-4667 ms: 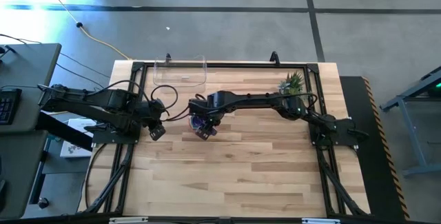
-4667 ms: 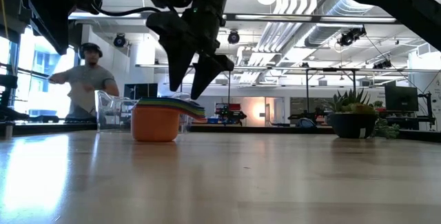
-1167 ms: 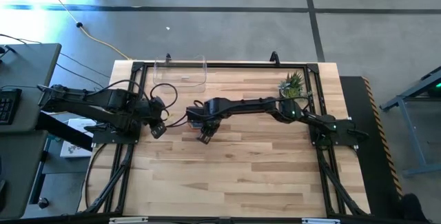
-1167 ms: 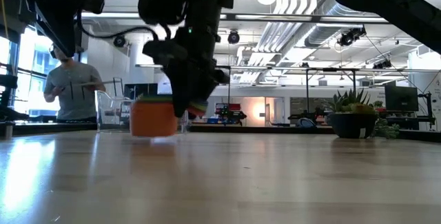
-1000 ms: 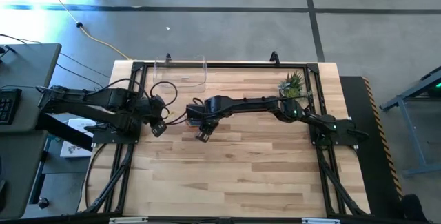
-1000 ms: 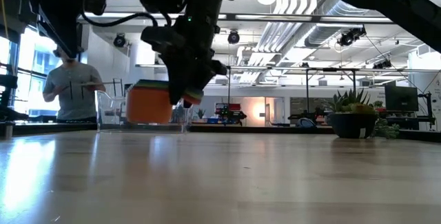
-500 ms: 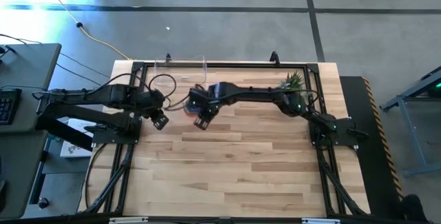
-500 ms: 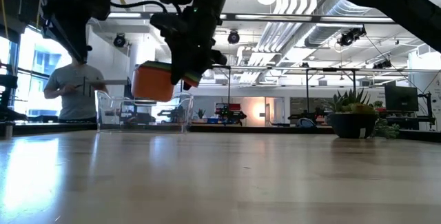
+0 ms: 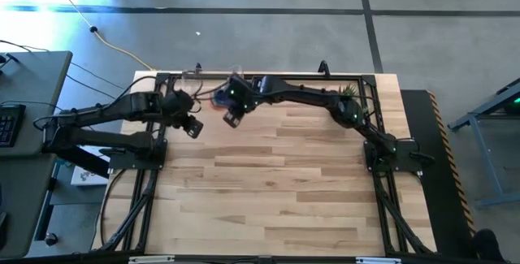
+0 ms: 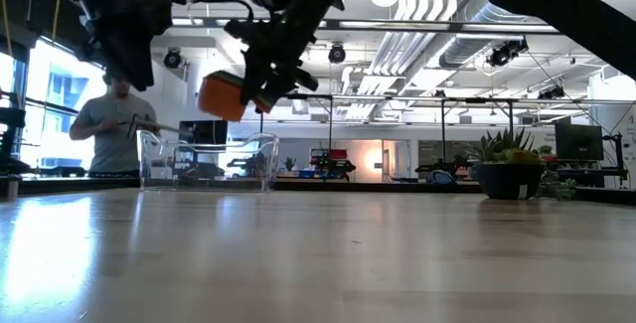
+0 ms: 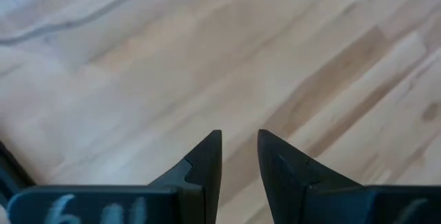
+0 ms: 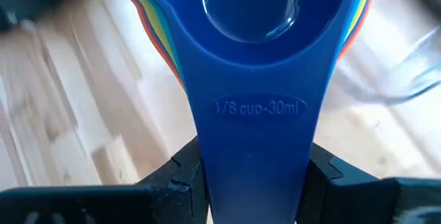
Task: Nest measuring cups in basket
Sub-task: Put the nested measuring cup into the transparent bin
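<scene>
Pale wood table (image 9: pixel 276 191), bright workshop behind, right claw (image 12: pixel 252 172) gripping stacked measuring cups (image 10: pixel 223 95), left claw (image 11: pixel 240 156) slightly parted, empty.

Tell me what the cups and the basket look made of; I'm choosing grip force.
Cups: likely moulded plastic, glossy, with size lettering raised on the blue handle, held by the right gripper. Basket: probably clear rigid plastic; the room shows through its walls.

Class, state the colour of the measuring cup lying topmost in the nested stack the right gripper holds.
Blue: the topmost measuring cup, marked 1/8 cup, shows best in the right wrist view.
</scene>
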